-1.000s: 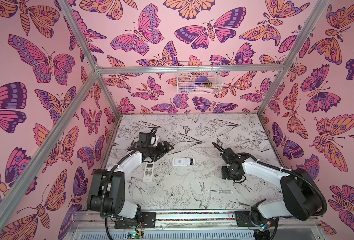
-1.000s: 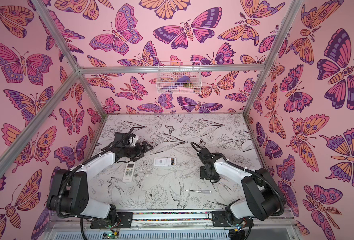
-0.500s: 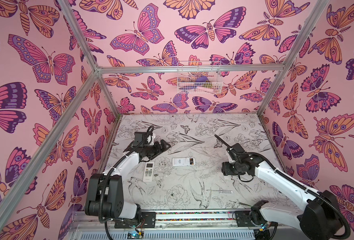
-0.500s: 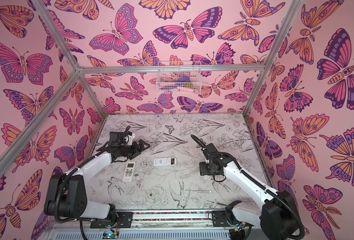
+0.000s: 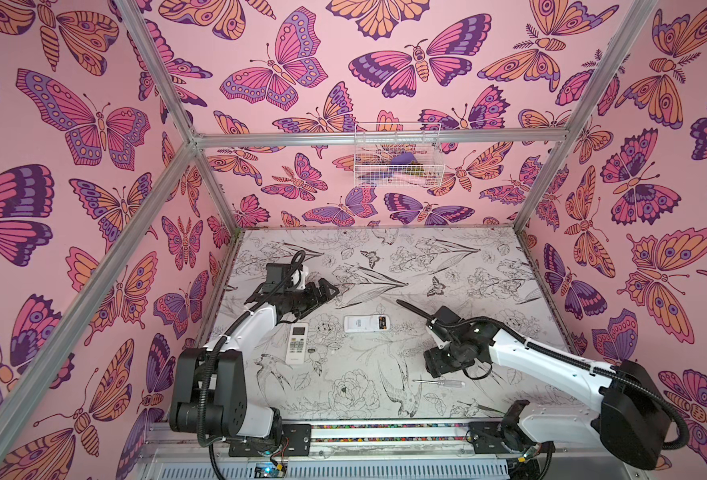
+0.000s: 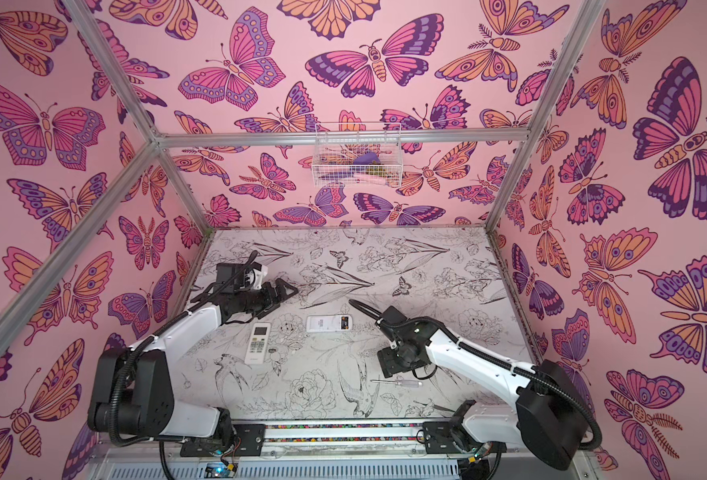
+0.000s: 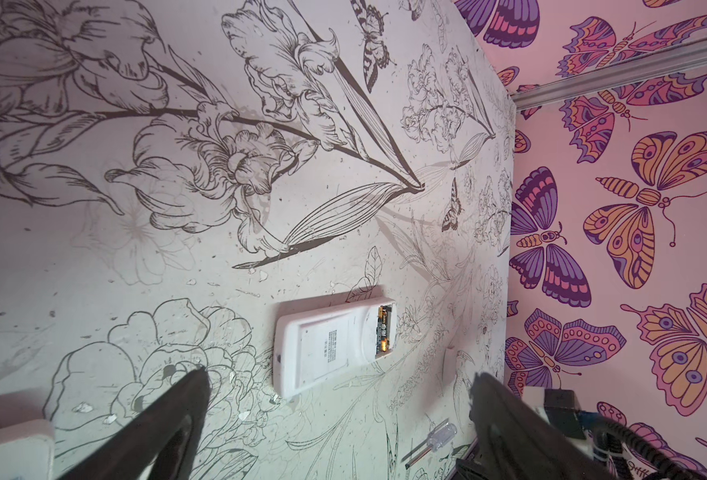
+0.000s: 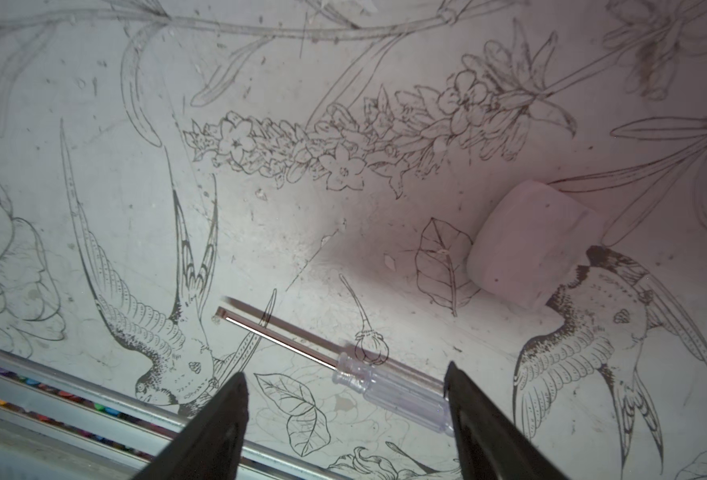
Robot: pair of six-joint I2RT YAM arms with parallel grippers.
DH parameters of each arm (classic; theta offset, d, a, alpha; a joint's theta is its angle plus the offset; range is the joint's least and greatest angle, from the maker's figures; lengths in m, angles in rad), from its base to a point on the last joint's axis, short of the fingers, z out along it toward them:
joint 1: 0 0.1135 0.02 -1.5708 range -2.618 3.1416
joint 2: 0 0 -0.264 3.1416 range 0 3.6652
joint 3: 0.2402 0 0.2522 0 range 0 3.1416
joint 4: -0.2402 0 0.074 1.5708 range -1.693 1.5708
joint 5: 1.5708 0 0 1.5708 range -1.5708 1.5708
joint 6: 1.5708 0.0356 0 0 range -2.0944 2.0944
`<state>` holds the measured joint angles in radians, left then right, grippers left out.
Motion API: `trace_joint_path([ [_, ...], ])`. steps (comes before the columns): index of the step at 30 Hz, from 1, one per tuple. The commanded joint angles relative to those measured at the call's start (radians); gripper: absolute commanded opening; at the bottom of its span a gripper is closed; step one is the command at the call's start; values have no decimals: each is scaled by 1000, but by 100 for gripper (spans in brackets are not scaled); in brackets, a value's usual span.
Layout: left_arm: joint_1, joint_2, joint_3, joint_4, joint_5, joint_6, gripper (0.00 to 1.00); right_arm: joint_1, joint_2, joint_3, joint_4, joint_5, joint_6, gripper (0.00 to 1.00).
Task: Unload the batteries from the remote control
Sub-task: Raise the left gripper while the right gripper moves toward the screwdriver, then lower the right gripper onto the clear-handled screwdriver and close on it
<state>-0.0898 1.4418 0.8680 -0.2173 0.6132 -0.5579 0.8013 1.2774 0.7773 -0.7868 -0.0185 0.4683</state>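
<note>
Black with gold ends, the batteries (image 7: 385, 332) sit in the open compartment at one end of the white remote control (image 7: 327, 345), which lies face down mid-bench. You can make out one for certain; any others are too small to tell. A small white plastic piece (image 8: 526, 245), by its look the compartment cover, lies loose on the bench (image 5: 447, 257). So the opening seems done, but no battery is out yet, and you have all the lifting out left.

Your left gripper (image 5: 325, 291) hangs just behind the remote, jaws spread wide and empty. Your right gripper (image 8: 344, 371) hovers over the clear-handled screwdriver (image 8: 385, 384), jaws apart and gripping nothing. A second remote (image 5: 298, 344) lies face up, untouched.
</note>
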Motion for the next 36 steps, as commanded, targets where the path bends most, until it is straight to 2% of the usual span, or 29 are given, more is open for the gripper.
trace_joint_path([
  [1, 9, -17, 13, -25, 18, 13, 100, 53, 26, -9, -29, 17, -1, 76],
  [8, 13, -14, 8, -17, 16, 5, 100, 125, 72, -19, -14, 39, -41, 73],
  [15, 17, -13, 9, -20, 8, 13, 100, 127, 79, -37, 30, 74, -35, 67],
  [25, 24, -7, 10, -19, 18, 12, 100, 127, 157, -34, 32, 58, -27, 60],
  [36, 27, -7, 9, -18, 1, 13, 100, 127, 146, -45, 50, 69, -30, 46],
])
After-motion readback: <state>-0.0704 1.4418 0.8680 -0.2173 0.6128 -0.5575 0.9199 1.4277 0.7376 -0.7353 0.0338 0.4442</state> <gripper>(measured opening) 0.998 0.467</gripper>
